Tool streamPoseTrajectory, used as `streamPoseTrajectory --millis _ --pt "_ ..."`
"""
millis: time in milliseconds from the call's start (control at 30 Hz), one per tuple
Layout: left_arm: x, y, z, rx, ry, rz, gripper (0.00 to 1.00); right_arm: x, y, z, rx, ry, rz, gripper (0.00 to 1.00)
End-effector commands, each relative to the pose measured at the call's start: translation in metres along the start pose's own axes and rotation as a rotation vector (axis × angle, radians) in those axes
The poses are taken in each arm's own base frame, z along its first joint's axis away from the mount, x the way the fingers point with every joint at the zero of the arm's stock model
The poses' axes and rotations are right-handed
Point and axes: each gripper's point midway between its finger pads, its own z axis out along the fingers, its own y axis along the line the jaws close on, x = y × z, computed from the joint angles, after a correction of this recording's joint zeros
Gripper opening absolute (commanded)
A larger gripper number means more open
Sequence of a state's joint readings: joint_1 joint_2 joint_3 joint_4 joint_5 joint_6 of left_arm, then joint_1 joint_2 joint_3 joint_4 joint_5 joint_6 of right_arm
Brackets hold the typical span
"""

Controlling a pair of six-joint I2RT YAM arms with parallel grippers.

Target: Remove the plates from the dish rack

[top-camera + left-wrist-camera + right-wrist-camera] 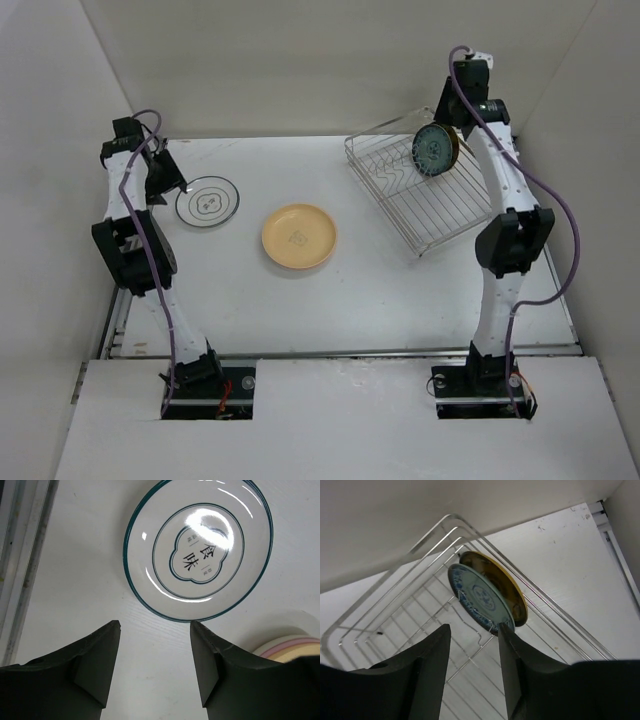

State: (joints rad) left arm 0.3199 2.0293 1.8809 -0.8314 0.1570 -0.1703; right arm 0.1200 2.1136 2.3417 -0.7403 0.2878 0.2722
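My right end effector [473, 630], fingers spread and empty, hangs well short of the patterned plate [482, 599], standing on edge at 12 o'clock in the dish rack [451, 516], rim running 10-to-4

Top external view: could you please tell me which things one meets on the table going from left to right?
Round white plate with a dark teal rim → round yellow-tan plate → rectangular silver wire dish rack.

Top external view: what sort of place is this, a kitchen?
Probably a robot test cell, not a kitchen. Bare white walls box in a white table, the left arm and right arm are bolted at its near edge, and a dish rack and plates sit on it.
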Motion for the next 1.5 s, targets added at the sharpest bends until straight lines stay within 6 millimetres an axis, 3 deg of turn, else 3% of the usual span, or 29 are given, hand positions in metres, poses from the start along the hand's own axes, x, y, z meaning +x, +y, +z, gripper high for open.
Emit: streamPoseTrajectory --millis 0,167,233,400,467,567,767,1300,1400,1467 --pt "-0.004 -0.005 -0.037 0.0 -0.039 0.049 0.55 -0.011 -0.007 0.02 0.096 -0.081 -0.075 0.48" --pt "-0.001 -0.008 -0.069 0.023 -0.111 0.102 0.55 -0.01 -0.021 0.038 0.17 -0.104 -0.084 0.48" --pt "0.005 -0.011 -0.073 0.038 -0.124 0.146 0.55 -0.014 -0.029 0.044 0.198 -0.126 -0.064 0.48" --pt "0.016 -0.02 -0.091 0.064 -0.161 0.187 0.55 0.004 -0.03 0.062 0.214 -0.102 -0.074 0.49" --pt "0.019 -0.019 -0.091 0.064 -0.158 0.186 0.55 0.006 -0.035 0.069 0.223 -0.1 -0.072 0.49" --pt "0.021 -0.016 -0.092 0.049 -0.16 0.196 0.55 0.027 -0.034 0.087 0.197 -0.053 -0.075 0.49" --pt "0.024 -0.009 -0.094 0.018 -0.164 0.202 0.56 0.057 -0.03 0.103 0.17 0.008 -0.06 0.49" --pt "0.028 -0.001 -0.086 -0.015 -0.142 0.207 0.56 0.102 -0.037 0.137 0.137 0.098 -0.04 0.47" --pt "0.028 0.0 -0.088 -0.022 -0.152 0.207 0.57 0.101 -0.04 0.138 0.134 0.101 -0.034 0.39" --pt "0.028 0.0 -0.088 -0.022 -0.152 0.207 0.57 0.096 -0.038 0.134 0.122 0.094 -0.03 0.27"
